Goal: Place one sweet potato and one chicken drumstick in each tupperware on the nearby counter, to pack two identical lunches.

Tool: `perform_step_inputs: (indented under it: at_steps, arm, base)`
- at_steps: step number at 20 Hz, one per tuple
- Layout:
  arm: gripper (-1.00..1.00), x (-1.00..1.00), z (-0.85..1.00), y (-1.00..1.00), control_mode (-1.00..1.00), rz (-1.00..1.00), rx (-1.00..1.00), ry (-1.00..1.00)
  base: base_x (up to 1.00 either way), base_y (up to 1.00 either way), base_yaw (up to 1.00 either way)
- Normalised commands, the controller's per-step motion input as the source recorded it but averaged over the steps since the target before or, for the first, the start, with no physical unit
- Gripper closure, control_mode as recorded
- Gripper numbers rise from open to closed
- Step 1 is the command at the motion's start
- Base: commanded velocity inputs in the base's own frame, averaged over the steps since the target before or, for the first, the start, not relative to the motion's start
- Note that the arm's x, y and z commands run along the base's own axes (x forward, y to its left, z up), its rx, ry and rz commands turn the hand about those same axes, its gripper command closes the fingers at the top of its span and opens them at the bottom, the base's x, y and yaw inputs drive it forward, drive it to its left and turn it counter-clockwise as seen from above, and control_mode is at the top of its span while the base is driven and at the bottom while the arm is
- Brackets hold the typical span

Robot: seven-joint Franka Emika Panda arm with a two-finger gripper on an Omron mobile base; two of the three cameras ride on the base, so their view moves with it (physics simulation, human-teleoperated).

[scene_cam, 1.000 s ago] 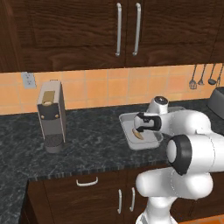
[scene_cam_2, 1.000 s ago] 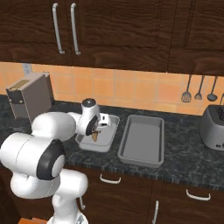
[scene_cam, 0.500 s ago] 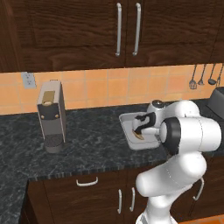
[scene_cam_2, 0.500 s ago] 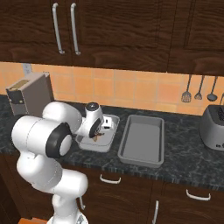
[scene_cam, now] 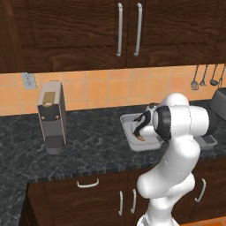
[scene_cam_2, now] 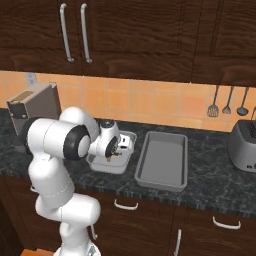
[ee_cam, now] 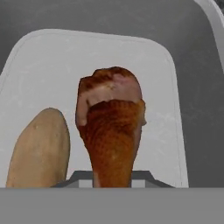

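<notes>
Claw (scene_cam: 140, 132) clamped on a chicken drumstick (ee_cam: 111, 131), hanging low over the squarish tupperware (scene_cam: 132, 139). In the hand view the drumstick juts straight out ahead of the claw with its bulbous meaty end farthest from it, so the grip looks to be on the narrower part toward the bone; the fingertips themselves show on either side of the meat.

One sweet potato (ee_cam: 39, 151) lies in the same tupperware, just beside the drumstick, on the left in the hand view. The two do not touch. The longer tupperware (scene_cam_2: 162, 160) sits on the desk (scene_cam: 92, 145) beside the claw, on the side away from the coffee machine (scene_cam: 50, 117); nothing visible inside it from the right base view.

Handling guess: the drumstick is light and rigid but tapered and probably a bit slick, so a hold on the thin part could let it swing or slip; a grip across the thicker middle is safer. The sweet potato is firm and rounded, so it will roll; take it across the short axis at mid-length.
</notes>
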Motion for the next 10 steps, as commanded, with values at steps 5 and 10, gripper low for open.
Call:
perform_step_inputs:
  at_steps: [5, 10]
  arm:
    - [1.0, 0.0, -0.49, 0.0, -1.0, -0.01, 0.0, 0.0]
    - [1.0, 0.0, -0.43, 0.0, -1.0, 0.0, 0.0, 0.0]
  base:
    - [0.0, 0.0, 0.0]
    - [0.0, 0.0, 0.0]
